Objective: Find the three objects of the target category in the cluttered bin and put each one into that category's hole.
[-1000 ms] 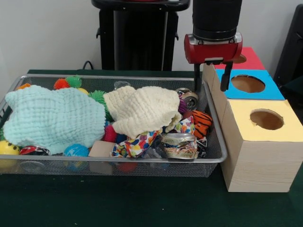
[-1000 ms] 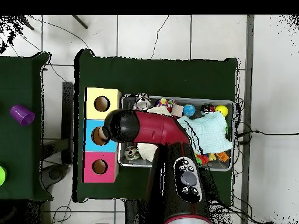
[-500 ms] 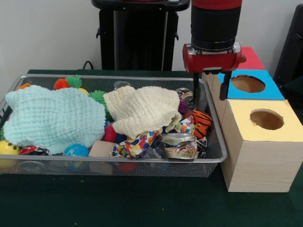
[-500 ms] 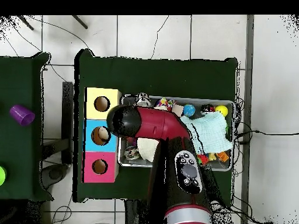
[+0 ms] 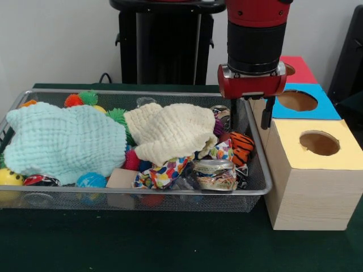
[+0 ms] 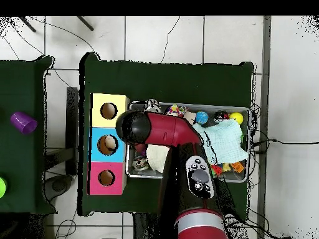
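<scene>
In the front view the wide silver wire-mesh bin (image 5: 258,190) sits left of three wooden boxes in a row: yellow-topped box (image 5: 317,170) nearest, blue-topped box (image 5: 317,110) behind it, red-topped box (image 5: 300,71) farthest. Inside the bin, the pale mint muslin cloth (image 5: 62,141) lies left of the cream muslin cloth (image 5: 170,133). The orange black-striped plush toy (image 5: 243,148) sits by the right wall, apparently touching it. The red-and-black gripper (image 5: 249,113) hangs over that wall.
</scene>
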{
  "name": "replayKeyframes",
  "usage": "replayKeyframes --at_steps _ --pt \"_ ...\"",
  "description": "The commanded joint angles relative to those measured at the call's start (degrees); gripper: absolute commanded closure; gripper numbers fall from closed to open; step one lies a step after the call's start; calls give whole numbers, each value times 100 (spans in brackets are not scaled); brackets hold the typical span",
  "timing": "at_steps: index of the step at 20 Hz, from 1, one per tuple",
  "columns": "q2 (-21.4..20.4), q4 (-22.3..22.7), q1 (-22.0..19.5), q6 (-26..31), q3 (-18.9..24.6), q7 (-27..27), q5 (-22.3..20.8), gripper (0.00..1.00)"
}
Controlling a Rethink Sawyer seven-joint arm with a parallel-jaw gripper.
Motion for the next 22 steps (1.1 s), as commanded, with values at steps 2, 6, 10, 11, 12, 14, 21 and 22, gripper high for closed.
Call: replayKeyframes --at_steps 2,6,10,11,12,14,21,22 --pt "321 -203 -137 -276 396 19 -480 0" --pt "280 10 -272 -494 490 21 -552 0" --pt "346 55 -398 -660 581 15 -618 0" --pt "356 60 -431 -669 608 -3 -640 0" --pt "365 62 -462 -675 633 -9 -654 0" --pt "379 59 -512 -679 656 -15 -696 0" --pt "442 -148 -413 -574 535 51 -881 0" --pt "485 -207 -387 -580 515 70 -910 0"
